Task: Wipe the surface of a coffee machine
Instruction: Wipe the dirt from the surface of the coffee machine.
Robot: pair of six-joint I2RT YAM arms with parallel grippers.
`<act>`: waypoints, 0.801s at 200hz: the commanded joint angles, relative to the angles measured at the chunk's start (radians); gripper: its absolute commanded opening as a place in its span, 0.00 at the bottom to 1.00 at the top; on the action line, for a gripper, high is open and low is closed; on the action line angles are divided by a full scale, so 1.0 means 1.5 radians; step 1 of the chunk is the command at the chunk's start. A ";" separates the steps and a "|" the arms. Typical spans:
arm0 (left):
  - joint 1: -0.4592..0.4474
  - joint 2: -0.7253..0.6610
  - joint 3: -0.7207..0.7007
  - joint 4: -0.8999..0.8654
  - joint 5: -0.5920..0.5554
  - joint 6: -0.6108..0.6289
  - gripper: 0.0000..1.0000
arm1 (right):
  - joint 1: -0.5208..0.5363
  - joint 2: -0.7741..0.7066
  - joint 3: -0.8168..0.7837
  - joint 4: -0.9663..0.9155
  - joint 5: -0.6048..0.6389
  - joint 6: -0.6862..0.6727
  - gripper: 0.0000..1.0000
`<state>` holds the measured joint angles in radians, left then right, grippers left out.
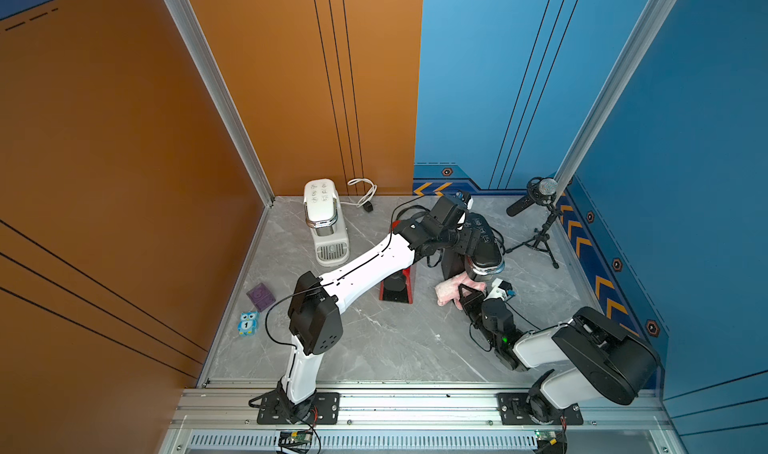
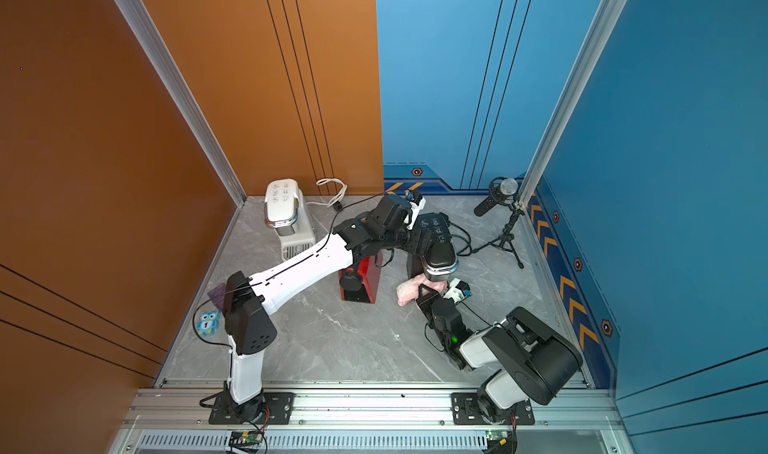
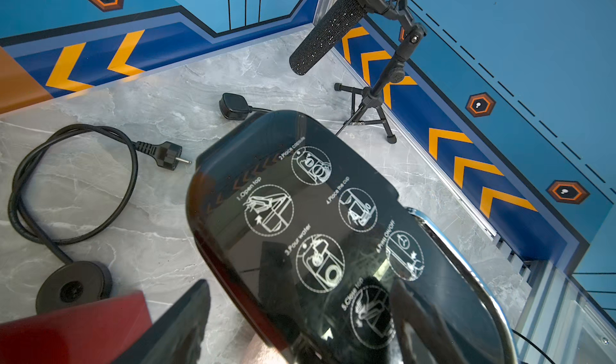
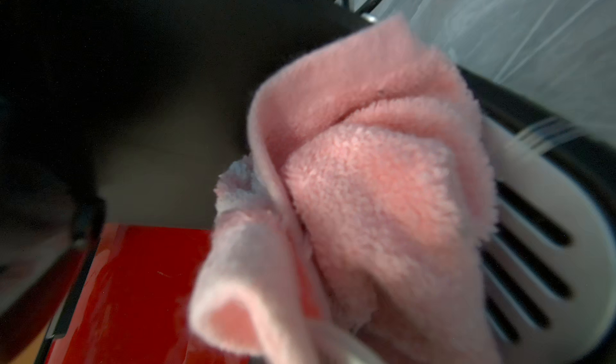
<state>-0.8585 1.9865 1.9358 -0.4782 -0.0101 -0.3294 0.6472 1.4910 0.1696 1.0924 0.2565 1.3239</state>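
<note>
A bunched pink cloth fills the middle, blurred. Behind it are a black machine, its white slotted grille, and a red box.

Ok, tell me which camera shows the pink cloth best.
The right wrist view: the pink cloth fills the frame, folds and pile plain, though blurred. Both top views show only a small bunch at the black coffee machine's foot, partly hidden by its head and the right gripper. The left wrist view shows only a sliver.
</note>
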 commanded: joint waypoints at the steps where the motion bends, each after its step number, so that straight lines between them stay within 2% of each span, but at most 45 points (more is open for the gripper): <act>1: -0.005 0.022 -0.020 -0.024 -0.002 0.013 0.85 | 0.010 -0.033 0.023 0.006 -0.020 -0.046 0.00; 38: -0.007 0.024 -0.047 -0.024 -0.005 0.007 0.85 | -0.002 -0.043 0.027 -0.016 -0.007 -0.068 0.00; 66: -0.005 0.025 -0.062 -0.024 -0.007 0.006 0.84 | -0.023 -0.017 0.007 0.012 0.027 -0.045 0.00; 117: 0.000 0.021 -0.089 -0.024 -0.010 -0.001 0.83 | -0.021 0.014 0.003 0.053 0.071 -0.022 0.00; 160: 0.003 0.010 -0.110 -0.023 0.001 -0.008 0.83 | -0.097 -0.008 -0.017 0.094 0.038 0.004 0.00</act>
<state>-0.8593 1.9621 1.8362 -0.3462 -0.0101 -0.3515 0.5655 1.5055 0.1600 1.1599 0.3038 1.3033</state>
